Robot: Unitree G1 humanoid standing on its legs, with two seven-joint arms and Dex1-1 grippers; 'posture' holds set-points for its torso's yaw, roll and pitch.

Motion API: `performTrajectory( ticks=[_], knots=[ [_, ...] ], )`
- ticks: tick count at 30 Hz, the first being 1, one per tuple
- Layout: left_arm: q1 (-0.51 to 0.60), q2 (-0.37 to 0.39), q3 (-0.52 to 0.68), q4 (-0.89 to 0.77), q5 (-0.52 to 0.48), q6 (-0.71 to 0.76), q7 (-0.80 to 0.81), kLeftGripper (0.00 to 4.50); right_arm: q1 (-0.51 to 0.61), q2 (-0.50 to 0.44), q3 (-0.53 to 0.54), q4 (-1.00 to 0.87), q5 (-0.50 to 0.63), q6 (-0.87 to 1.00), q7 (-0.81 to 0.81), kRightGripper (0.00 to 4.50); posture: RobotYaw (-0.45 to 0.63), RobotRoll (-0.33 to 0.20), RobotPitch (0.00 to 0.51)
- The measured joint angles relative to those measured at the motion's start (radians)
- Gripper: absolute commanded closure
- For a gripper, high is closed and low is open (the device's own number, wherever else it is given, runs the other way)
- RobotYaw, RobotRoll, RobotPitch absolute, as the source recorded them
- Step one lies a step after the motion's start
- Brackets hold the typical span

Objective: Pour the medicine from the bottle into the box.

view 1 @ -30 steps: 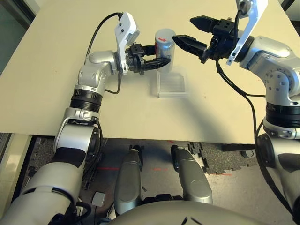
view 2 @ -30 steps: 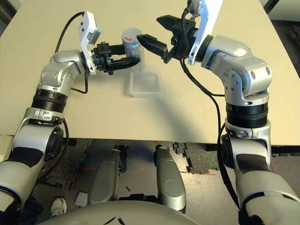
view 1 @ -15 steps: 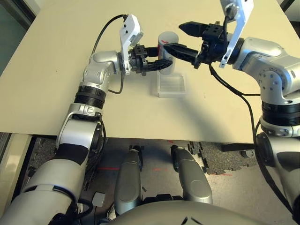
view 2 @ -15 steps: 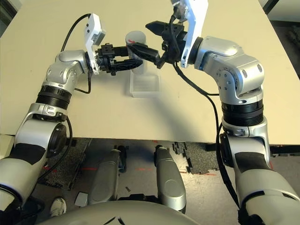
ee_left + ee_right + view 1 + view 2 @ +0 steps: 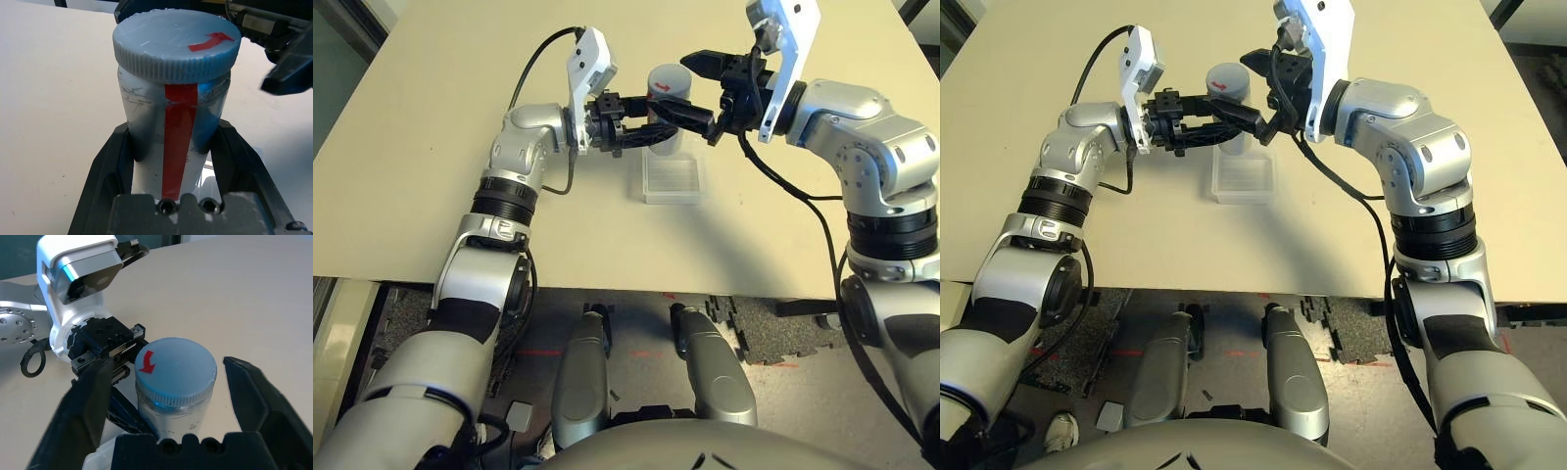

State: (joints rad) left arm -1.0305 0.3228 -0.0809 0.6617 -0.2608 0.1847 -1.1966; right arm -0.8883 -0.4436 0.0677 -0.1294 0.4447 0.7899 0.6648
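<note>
The bottle (image 5: 176, 127) carries no readable writing: only a red strip of tape down its silver-grey side and a red arrow on its round grey cap (image 5: 175, 367). It stands upright, raised above the far half of the tan table (image 5: 431, 147), with the cap on.

The left gripper (image 5: 641, 132) reaches in from 9 o'clock and pinches the bottle body below the cap, 1 black finger pressed to each side, as the left wrist view shows plainly. The right gripper (image 5: 171, 396) comes in from 3 o'clock at cap height. Its 2 fingers (image 5: 93, 401) straddle the cap with a visible gap on either side, so they are spread and not touching it.

The box (image 5: 672, 177), clear and shallow with a ridged bottom, lies flat on the table at 6 o'clock of the bottle, just nearer the robot, beneath the 2 grippers. Its inside shows nothing I can make out.

A black cable (image 5: 533, 54) loops from the left wrist's white camera housing (image 5: 588, 61); another cable (image 5: 793, 191) hangs from the right wrist.
</note>
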Motion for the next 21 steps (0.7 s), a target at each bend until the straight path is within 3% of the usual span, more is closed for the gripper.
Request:
performTrajectory(
  ticks=[3, 13, 21],
  knots=[
    [0.009, 0.000, -0.001, -0.017, 0.000, 0.000, 0.000, 2.06, 0.000, 0.006, -0.002, 0.000, -0.005, 0.005, -0.007, 1.92, -0.05, 0.000, 0.227],
    [0.021, 0.007, 0.000, -0.041, -0.001, 0.033, -0.005, 2.06, -0.007, 0.025, -0.020, 0.025, 0.010, 0.024, 0.006, 1.93, -0.04, 0.000, 0.233],
    [0.051, 0.039, -0.009, -0.194, -0.019, 0.151, -0.048, 2.06, -0.041, -0.010, -0.035, 0.148, 0.036, -0.088, 0.242, 1.93, -0.02, 0.000, 0.239]
  ],
)
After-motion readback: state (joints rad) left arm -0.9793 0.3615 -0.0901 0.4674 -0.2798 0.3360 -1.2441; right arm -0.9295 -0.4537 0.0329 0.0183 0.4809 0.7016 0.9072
